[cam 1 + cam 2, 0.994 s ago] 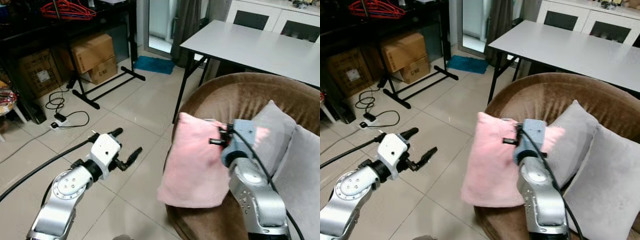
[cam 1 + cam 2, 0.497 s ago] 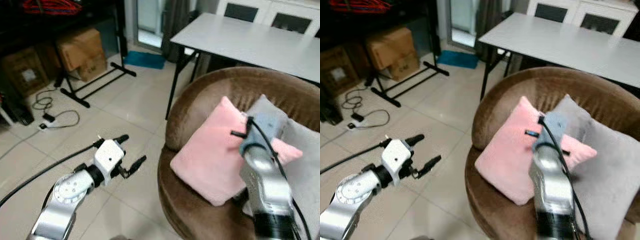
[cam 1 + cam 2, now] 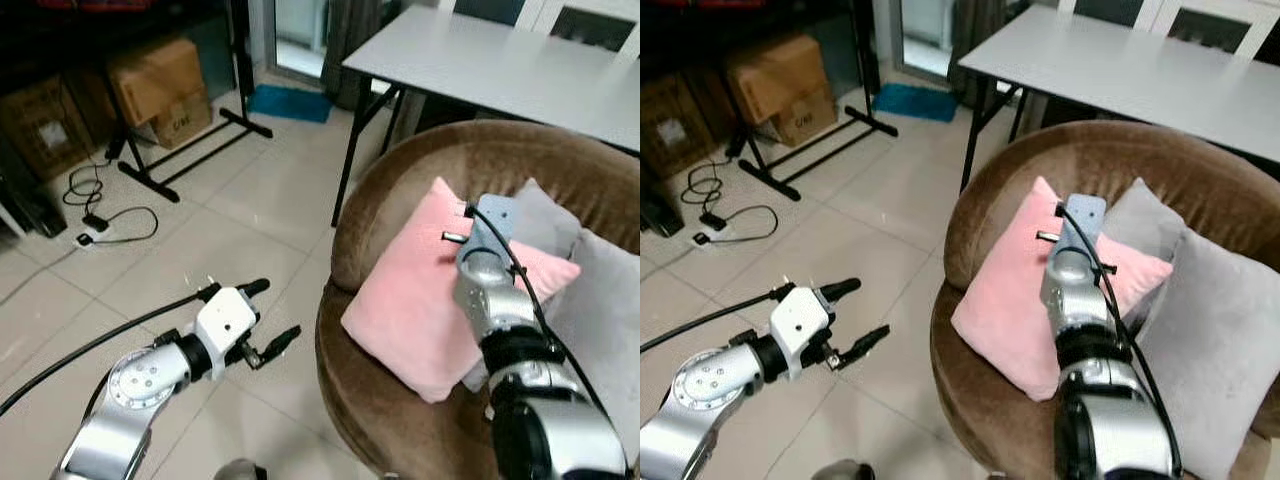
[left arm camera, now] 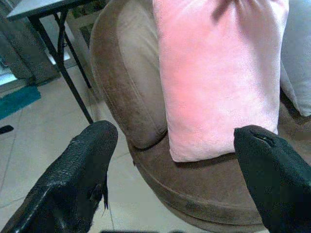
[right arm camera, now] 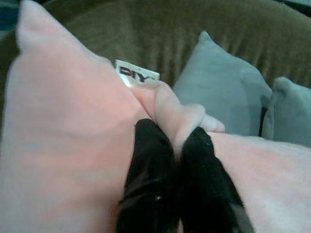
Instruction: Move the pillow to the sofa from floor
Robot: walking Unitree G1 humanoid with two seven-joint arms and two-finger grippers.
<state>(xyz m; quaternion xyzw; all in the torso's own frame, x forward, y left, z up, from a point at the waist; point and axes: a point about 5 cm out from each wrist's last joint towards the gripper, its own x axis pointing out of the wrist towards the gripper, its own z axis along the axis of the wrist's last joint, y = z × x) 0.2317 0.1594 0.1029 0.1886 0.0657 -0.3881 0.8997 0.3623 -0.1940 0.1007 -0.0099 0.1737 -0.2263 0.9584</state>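
A pink pillow [image 3: 420,300] lies tilted on the seat of the round brown sofa [image 3: 420,180], leaning against a grey cushion [image 3: 545,220]. My right gripper [image 5: 170,145] is shut on a pinched fold of the pink pillow [image 5: 58,145] near its top edge, beside a white label [image 5: 136,75]. The right arm [image 3: 490,290] reaches over the pillow. My left gripper [image 3: 270,315] hangs open over the tiled floor, left of the sofa, with nothing between its fingers [image 4: 82,165]. The pillow [image 4: 218,73] and the sofa front also lie ahead in the left wrist view.
A second grey cushion [image 3: 610,320] sits at the sofa's right. A white table [image 3: 500,70] stands behind the sofa. Cardboard boxes [image 3: 160,85], a black rack foot [image 3: 180,160] and a cable with a plug [image 3: 100,215] lie on the floor at the left. A blue mat [image 3: 290,100] is farther back.
My right gripper has carried the pink pillow from the sofa's front edge onto the seat, where it rests against the grey cushion. The camera has shifted. The left arm stays about the same.
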